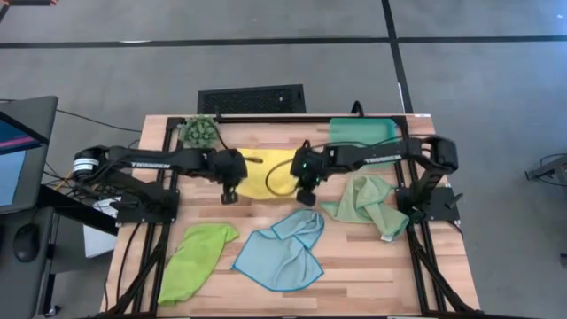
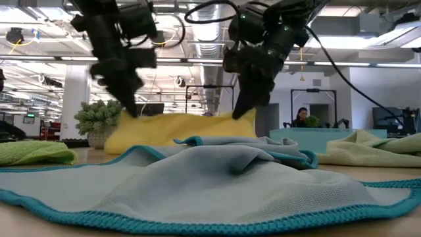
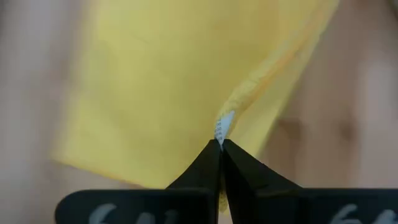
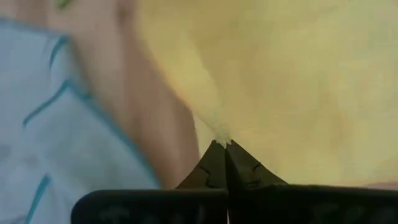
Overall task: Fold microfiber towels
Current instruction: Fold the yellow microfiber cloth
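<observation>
While both arms work the yellow towel [image 1: 266,173] near the middle of the surface [image 1: 372,266], toward its far edge, the left gripper [image 1: 229,195] and right gripper [image 1: 306,196] are each clamped shut on a near corner of it. The fold of this first towel looks just begun. Next, both corners likely need carrying together toward the far edge; the blue towel [image 1: 282,252], lime towel [image 1: 197,257] and sage towel [image 1: 365,202] wait unfolded.

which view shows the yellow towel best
The high view: the whole yellow towel lies between the left gripper and right gripper, both shut on its near edge. The low view shows it side-on, behind the blue towel. Each wrist view shows a large part of it, but not the whole.
</observation>
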`<move>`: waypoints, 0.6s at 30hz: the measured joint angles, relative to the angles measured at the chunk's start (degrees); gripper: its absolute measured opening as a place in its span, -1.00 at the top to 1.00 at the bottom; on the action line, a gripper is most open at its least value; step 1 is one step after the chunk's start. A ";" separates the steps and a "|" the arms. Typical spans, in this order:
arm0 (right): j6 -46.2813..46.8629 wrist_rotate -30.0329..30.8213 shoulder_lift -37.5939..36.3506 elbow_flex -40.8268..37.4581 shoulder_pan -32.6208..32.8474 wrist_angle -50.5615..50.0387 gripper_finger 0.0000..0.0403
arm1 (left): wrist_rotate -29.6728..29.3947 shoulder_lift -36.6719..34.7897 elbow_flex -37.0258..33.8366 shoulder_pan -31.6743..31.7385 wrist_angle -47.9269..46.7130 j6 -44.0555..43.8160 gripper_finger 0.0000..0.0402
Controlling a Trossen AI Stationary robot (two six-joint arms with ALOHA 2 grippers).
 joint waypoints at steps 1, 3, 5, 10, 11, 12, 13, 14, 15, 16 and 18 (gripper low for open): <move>-0.20 0.24 -0.22 -0.01 -1.23 0.46 0.99 | -1.93 -0.34 0.20 0.87 1.02 0.96 1.00; -0.24 0.19 0.05 0.04 -3.91 2.15 0.99 | -3.54 -0.20 0.49 3.27 3.09 3.01 1.00; -0.71 0.20 0.92 -0.02 -6.35 3.08 0.99 | -3.61 0.74 0.51 5.86 4.25 4.27 1.00; -2.28 0.13 5.77 -0.06 -11.15 7.36 0.99 | -4.25 6.63 0.51 11.54 8.77 6.49 1.00; -2.35 0.12 6.57 0.00 -11.84 8.06 0.99 | -4.25 7.95 0.51 12.56 9.44 7.06 1.00; -2.37 0.08 7.38 0.01 -12.48 8.53 0.99 | -4.23 9.34 0.51 13.52 10.81 7.51 1.00; -2.38 0.08 8.08 0.00 -13.17 8.65 0.99 | -4.22 10.68 0.51 14.40 12.10 7.97 1.00; -2.54 0.03 8.75 -0.06 -13.72 8.51 0.99 | -4.22 11.87 0.51 15.18 12.69 8.49 1.00; -3.11 0.03 9.59 -0.03 -14.13 9.32 0.99 | -4.22 13.16 0.68 15.81 13.07 8.76 1.00; -3.29 0.01 10.32 0.07 -14.44 10.19 0.98 | -4.24 14.45 1.08 16.50 13.15 8.96 1.00; -3.48 0.06 10.83 -0.10 -14.86 9.65 0.98 | -4.25 16.58 1.59 17.47 13.17 9.40 1.00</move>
